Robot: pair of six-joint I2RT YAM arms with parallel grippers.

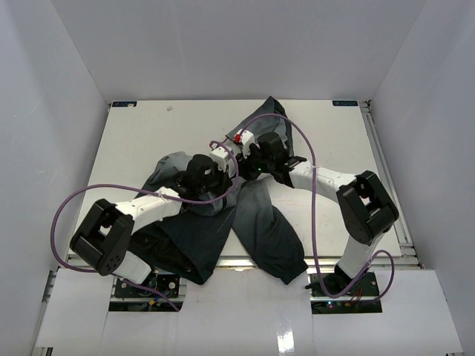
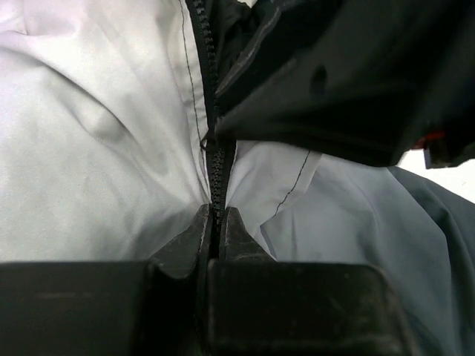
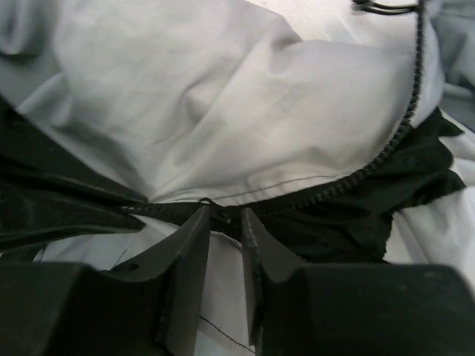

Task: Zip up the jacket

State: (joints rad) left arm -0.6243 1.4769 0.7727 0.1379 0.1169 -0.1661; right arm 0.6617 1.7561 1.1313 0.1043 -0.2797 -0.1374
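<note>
The dark jacket lies crumpled in the middle of the table, its grey lining turned up. In the left wrist view my left gripper is shut on the closed zipper, with lining on both sides. In the right wrist view my right gripper is closing on the zipper slider with its narrow tips; a single open row of teeth runs up to the right. In the top view the left gripper and right gripper sit close together over the jacket.
Purple cables loop from both arms over the white table. White walls close in the back and both sides. A jacket sleeve hangs toward the table's near edge.
</note>
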